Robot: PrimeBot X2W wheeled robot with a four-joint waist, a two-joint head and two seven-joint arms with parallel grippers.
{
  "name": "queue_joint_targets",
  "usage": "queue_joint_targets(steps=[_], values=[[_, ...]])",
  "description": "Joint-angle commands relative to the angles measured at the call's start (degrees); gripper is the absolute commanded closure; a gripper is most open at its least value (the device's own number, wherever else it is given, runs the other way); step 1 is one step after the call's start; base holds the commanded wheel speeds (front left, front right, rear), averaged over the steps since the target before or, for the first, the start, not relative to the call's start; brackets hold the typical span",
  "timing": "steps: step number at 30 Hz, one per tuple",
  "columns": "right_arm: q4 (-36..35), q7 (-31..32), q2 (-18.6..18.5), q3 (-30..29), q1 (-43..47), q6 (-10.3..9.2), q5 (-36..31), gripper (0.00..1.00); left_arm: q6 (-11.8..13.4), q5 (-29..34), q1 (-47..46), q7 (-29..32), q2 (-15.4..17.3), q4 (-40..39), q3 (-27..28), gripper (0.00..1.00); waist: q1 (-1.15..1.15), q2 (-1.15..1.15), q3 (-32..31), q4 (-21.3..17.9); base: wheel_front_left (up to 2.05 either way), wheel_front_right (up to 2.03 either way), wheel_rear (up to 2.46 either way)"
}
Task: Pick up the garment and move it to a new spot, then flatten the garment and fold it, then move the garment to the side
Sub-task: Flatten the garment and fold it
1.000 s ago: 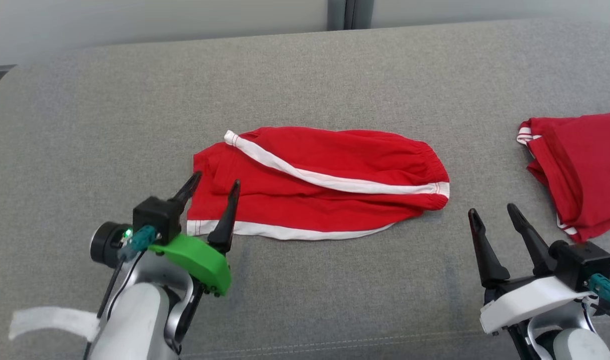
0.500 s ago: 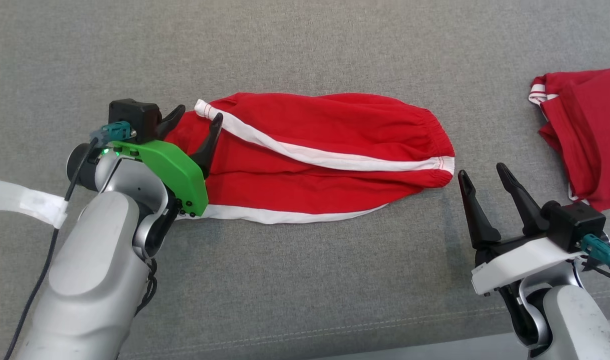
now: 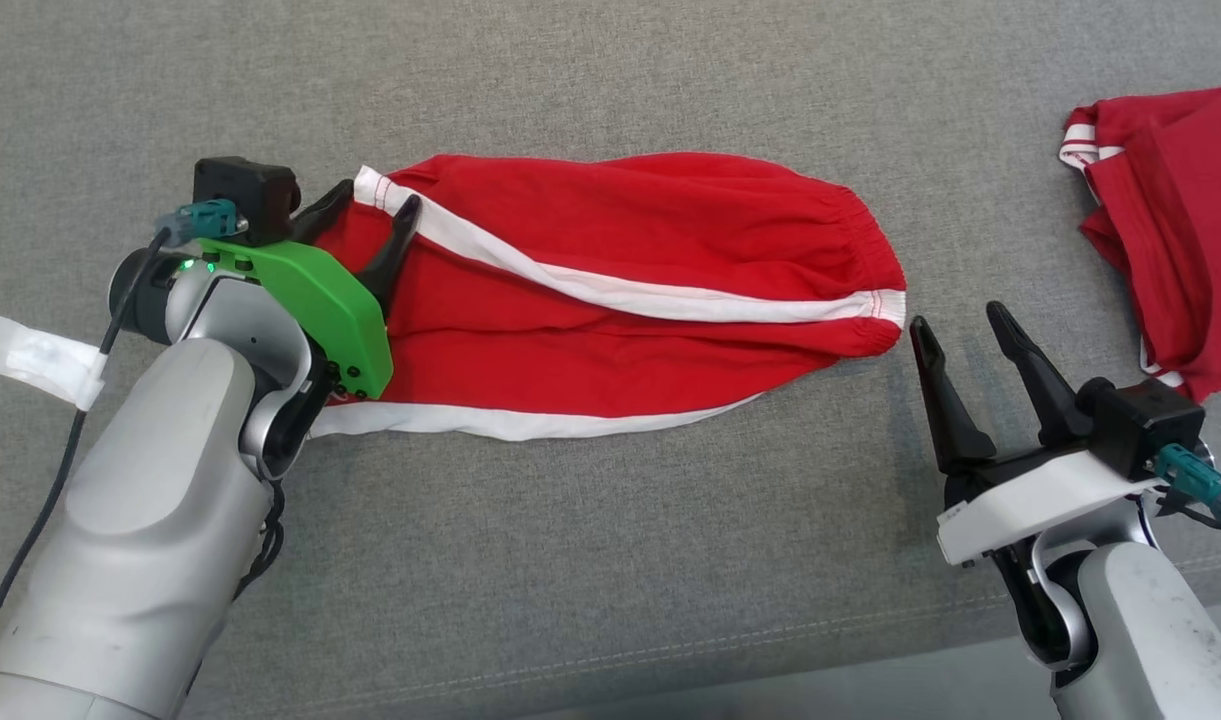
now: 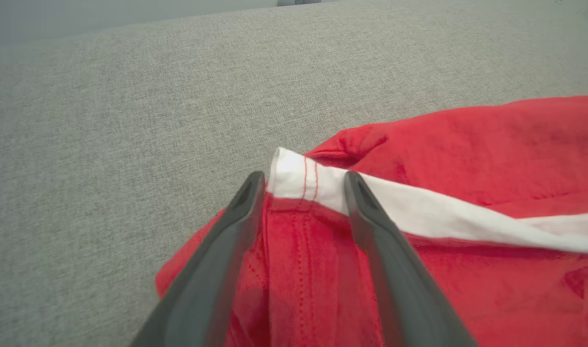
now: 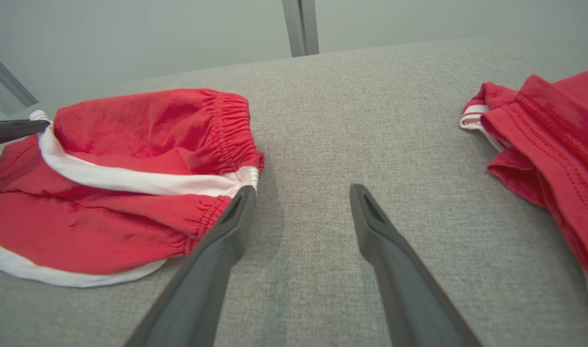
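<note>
The red garment (image 3: 660, 250) lay flat on the grey fabric surface (image 3: 610, 560), waistband (image 3: 865, 260) to the right. The left hand (image 3: 378, 195) was open, its fingers (image 4: 385, 250) straddling the white-trimmed corner (image 4: 296, 179) at the garment's left end, perhaps touching it. The right hand (image 3: 955, 318), also open, hovered just beside the waistband, near a second red garment (image 3: 1170, 200).

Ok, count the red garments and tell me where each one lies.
2. The red shorts lie in the middle, the left gripper open at their left end. A second red garment lies far right, partly cut off.
</note>
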Motion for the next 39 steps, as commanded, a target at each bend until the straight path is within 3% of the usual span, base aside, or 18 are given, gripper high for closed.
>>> queue_joint_targets(steps=[1,19,22,28,39], values=[[0.2,-0.5,-0.4,0.2,-1.0,-0.02,0.5,0.0,-0.1,-0.6,-1.0,-0.6,0.9,-0.3,-0.8,1.0,-0.01,0.0,0.1,0.2,0.0,0.0,0.0],[3.5,2.2,-3.7,4.9,-4.9,-0.02,6.6,0.0,0.7,0.1,-0.1,-5.4,2.4,-5.5,-5.6,1.0,-0.01,0.0,-0.1,3.9,0.0,0.0,0.0],[4.0,2.9,-4.3,5.9,-5.0,-0.02,8.1,1.0,0.9,0.0,0.3,-5.8,2.6,-6.7,-5.6,1.0,-0.01,0.0,-0.3,4.6,0.0,0.0,0.0],[1.5,2.8,-4.8,6.8,-3.6,-0.02,12.4,1.0,2.3,0.4,1.7,-7.0,4.1,-10.2,-5.1,1.0,-0.01,0.0,-1.7,4.6,0.0,0.0,0.0],[-11.8,7.6,-9.6,5.4,-8.0,-0.02,21.7,1.0,7.6,0.6,3.0,-6.5,9.8,-26.0,-1.1,1.0,-0.01,0.0,-7.0,3.9,0.0,0.0,0.0]])
